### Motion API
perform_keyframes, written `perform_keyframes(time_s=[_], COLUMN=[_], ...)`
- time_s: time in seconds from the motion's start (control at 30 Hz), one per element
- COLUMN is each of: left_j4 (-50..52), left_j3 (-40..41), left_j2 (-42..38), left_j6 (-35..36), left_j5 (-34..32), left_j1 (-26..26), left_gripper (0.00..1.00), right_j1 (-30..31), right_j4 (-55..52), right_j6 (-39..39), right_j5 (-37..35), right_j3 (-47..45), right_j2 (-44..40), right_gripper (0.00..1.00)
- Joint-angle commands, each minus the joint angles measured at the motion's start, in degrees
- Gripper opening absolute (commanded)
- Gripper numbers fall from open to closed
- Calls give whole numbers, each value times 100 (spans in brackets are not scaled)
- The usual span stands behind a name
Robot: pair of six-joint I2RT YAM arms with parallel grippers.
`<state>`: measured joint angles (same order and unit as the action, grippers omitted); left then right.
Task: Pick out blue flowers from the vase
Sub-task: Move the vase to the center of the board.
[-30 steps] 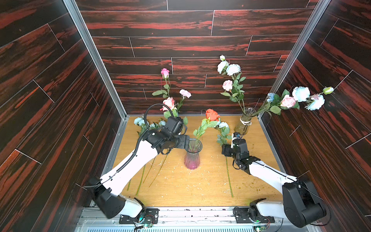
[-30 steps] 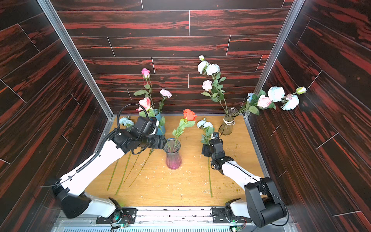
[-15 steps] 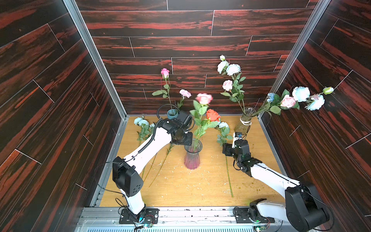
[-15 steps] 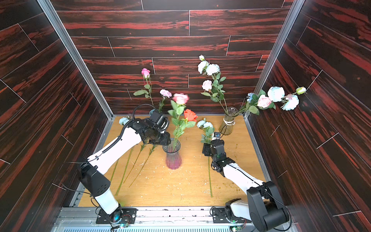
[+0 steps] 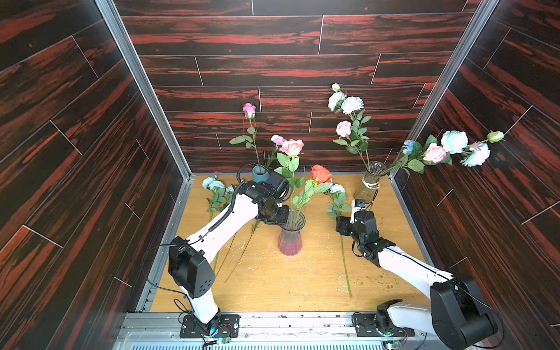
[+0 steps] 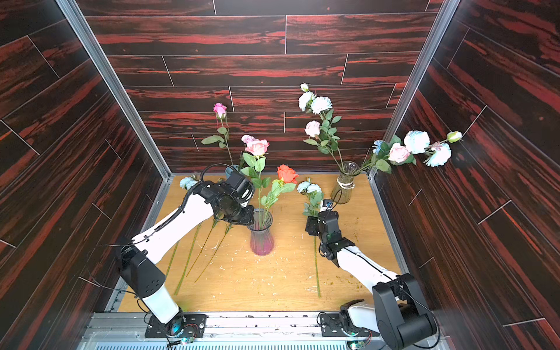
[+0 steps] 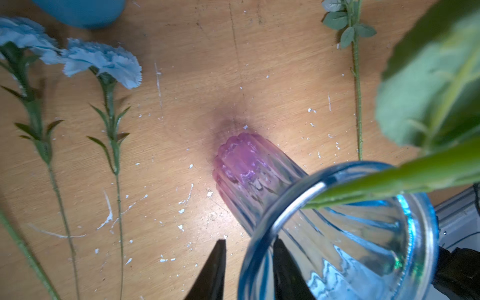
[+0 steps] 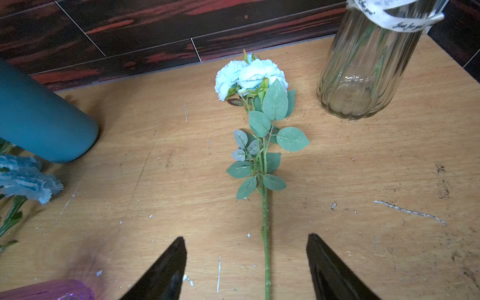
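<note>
**Item 1 — left hand** (image 7: 248, 240)
- State: narrow, set at the mouth of the pink-based glass vase (image 7: 241, 166). One finger (image 7: 213, 270) stands outside the rim and its mate shows through the glass, with the rim between them. Whether they press the glass cannot be told.
- In that vase, right beside the hand: a pink rose (image 5: 291, 147) rising above the hand, and a red rose (image 5: 321, 173) leaning away from it.
- Out to the hand's left, flat on the bench (image 5: 272, 281): loose blue flowers (image 7: 104, 59). Their heads point to the back wall, their stems lie partly under the left arm, and they are apart from the vase.
- Just behind the hand: a teal vase (image 5: 260, 173) holding pink blooms.

**Item 2 — right hand** (image 8: 246, 236)
- State: wide, over the bench, holding nothing.
- Between its fingers: the stem of a single blue flower (image 8: 252, 75), lying flat with no contact seen. The head rests ahead of the fingertips, towards the back wall.
- Ahead and to the hand's right, near: a clear ribbed vase (image 8: 363, 78), upright, with a ribbon at the neck.
- In that vase, above and beyond the hand: blue heads (image 5: 454, 141) among pale pink roses, leaning out across the right wall — more pale heads stand upright over the vase
</note>
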<state>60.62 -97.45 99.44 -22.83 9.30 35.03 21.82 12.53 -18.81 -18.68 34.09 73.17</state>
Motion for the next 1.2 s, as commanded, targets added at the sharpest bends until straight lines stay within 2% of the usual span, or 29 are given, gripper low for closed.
perform_keyframes(time_s=[0.0,0.07,0.27,0.37,0.57,0.67,0.77,0.9,1.0,1.07,1.17], left_j4=[80,9,-1,-145,-437,-425,-167,576,938,880,444], left_j3=[191,194,-216,-425,-1163,-1839,-2847,-4698,-5976,-6325,-6074], left_j2=[-249,-241,-64,63,654,1101,1683,2705,3467,3754,3789], left_j6=[89,77,143,180,184,174,200,289,140,-25,-276], left_j5=[192,188,85,2,261,391,404,274,477,696,977], left_j1=[-23,-27,-41,-105,-455,-635,-742,-923,-1167,-1359,-1615], left_gripper=[24,14,3,0,0,0,0,0,0,0,0], right_j1=[21,15,24,23,19,19,23,23,22,16,21], right_j4=[56,56,50,48,48,46,23,-19,-25,-28,-38], right_j6=[25,18,20,20,19,24,34,30,43,44,44], right_j5=[-4,-4,-2,7,13,22,38,52,58,63,64], right_j3=[-36,-34,-25,-25,-16,-2,19,79,89,91,114], right_j2=[-22,-27,-20,-8,-3,19,40,111,133,137,159], right_gripper=[75,74,74,74,75,74,75,75,75,75,75])
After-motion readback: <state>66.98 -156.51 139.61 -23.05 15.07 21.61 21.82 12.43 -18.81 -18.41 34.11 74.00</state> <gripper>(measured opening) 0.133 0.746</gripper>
